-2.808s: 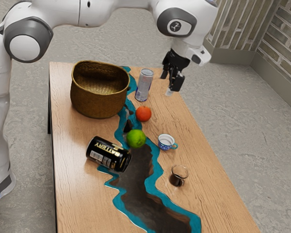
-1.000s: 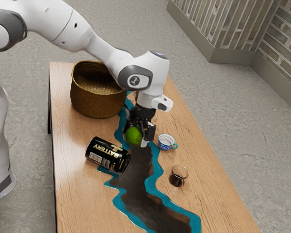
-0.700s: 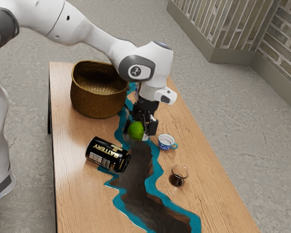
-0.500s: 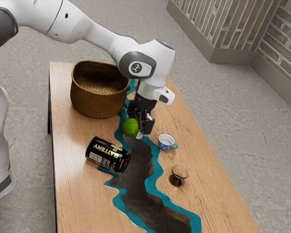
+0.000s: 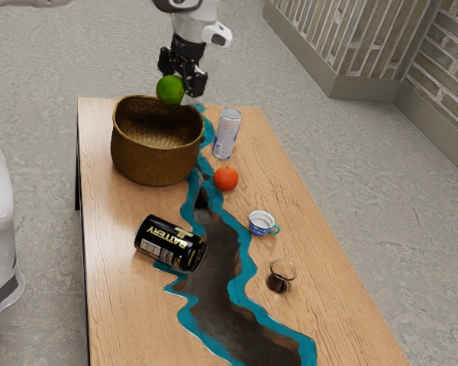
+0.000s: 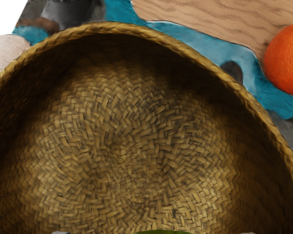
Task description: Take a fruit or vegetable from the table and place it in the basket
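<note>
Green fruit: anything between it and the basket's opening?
Nothing visible in the way. The pincer holds the green fruit above the basket, and the wrist view looks straight into its open mouth. The silver can and orange fruit are outside, off to one side.

Lime [image 5: 170, 89] now higher, up above the basket [image 5: 156, 162]

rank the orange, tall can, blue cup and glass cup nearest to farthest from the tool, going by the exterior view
1. Tall can: beside the basket, toward the exterior view's right
2. Orange: below the can in that view
3. Blue cup: lower, further to that view's right
4. Glass cup: lowest of the four
</note>
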Robot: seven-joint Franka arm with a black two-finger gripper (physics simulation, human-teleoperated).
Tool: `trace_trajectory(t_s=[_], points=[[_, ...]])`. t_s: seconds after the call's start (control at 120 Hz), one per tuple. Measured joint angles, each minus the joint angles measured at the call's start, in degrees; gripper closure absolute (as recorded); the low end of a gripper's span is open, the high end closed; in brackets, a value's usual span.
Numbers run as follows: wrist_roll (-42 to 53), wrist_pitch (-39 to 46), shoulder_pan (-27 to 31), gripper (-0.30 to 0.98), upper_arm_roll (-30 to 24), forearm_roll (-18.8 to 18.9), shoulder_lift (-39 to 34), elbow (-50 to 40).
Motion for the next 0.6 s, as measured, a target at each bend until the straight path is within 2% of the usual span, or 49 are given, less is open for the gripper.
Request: trace_trajectory(t_s=[0.133, 0.258, 0.367, 0.517, 0.558, 0.6], points=[[7.28, 3.38, 2.99, 0.31, 3.90, 2.78, 1.81, -0.31], [13.99, 10.23, 3.09, 0.33, 4.47, 2.02, 6.50, -1.58], [18.94, 14.08, 2.79, 0.15, 4.55, 1.35, 7.83, -1.76], [24.00, 16.82, 1.06, 0.05, 3.75, 0.36, 7.87, -1.43], [23.82, 15.69, -1.37, 0.04, -0.14, 0.17, 9.70, 3.76], [23.14, 13.47, -7.59, 0.03, -3.13, 0.85, 14.65, 13.77]])
